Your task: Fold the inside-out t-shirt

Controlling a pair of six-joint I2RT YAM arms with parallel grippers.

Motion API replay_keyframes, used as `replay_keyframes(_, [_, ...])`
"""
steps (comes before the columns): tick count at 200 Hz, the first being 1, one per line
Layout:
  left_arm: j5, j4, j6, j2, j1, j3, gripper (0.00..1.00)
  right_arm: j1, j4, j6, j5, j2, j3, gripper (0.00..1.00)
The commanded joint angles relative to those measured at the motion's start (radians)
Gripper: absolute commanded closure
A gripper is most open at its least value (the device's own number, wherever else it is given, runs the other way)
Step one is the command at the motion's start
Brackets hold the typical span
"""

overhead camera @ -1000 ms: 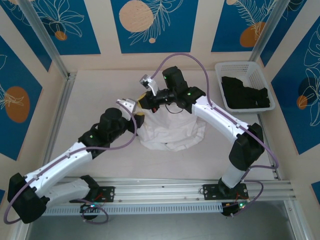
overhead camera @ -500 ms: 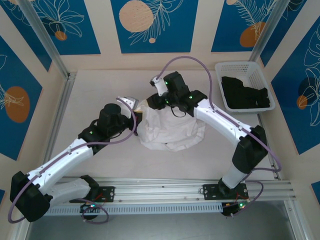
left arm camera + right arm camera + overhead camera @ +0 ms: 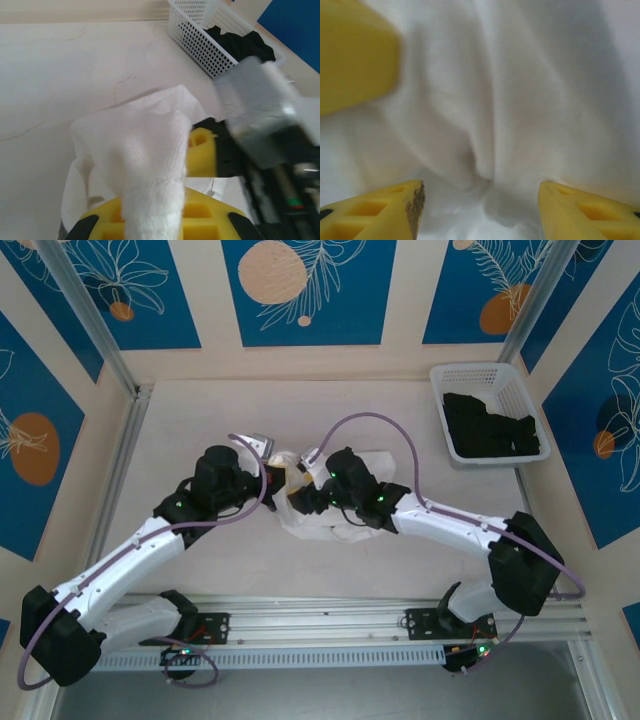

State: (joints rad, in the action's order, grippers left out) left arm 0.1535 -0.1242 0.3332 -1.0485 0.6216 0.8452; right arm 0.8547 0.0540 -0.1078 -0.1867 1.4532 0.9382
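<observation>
The inside-out t-shirt [image 3: 312, 528] is a bunched white heap at mid-table, mostly covered by both arms. My left gripper [image 3: 277, 473] is shut on a fold of the t-shirt [image 3: 145, 145]; the cloth rises between its yellow fingers [image 3: 200, 215] in the left wrist view. My right gripper [image 3: 301, 502] is pressed close over the heap from the right. Its yellow fingertips [image 3: 395, 212] stand wide apart, open, with t-shirt cloth [image 3: 520, 100] beneath them and nothing pinched. A yellow finger of the left gripper [image 3: 355, 55] shows at the upper left of the right wrist view.
A white mesh basket [image 3: 480, 370] holding a black garment [image 3: 490, 425] stands at the back right, also visible as the basket [image 3: 200, 40] in the left wrist view. The pale table [image 3: 200, 420] is bounded by metal frame posts and a rail at the near edge.
My right gripper has opened, let go of the shirt and dropped toward the near edge onto the heap. My left gripper has shut on a fold. The lifted shirt has sunk lower.
</observation>
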Motion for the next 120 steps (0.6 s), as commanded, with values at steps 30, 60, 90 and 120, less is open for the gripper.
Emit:
replay_keyframes(30, [0.008, -0.018, 0.01, 0.06, -0.023, 0.016, 1.0, -0.009, 0.093, 0.035, -0.16, 0.065, 0.025, 0.62])
replay_keyframes(60, [-0.006, -0.014, 0.015, 0.065, -0.04, 0.003, 1.0, -0.021, 0.077, 0.046, -0.109, 0.029, -0.009, 0.84])
replay_keyframes(90, [-0.028, -0.014, 0.02, 0.066, -0.063, -0.006, 1.0, -0.053, 0.092, 0.018, 0.033, -0.039, -0.068, 1.0])
replay_keyframes(120, [-0.145, -0.04, 0.023, 0.053, -0.082, -0.004, 1.0, -0.113, 0.112, -0.038, 0.311, -0.098, -0.098, 1.0])
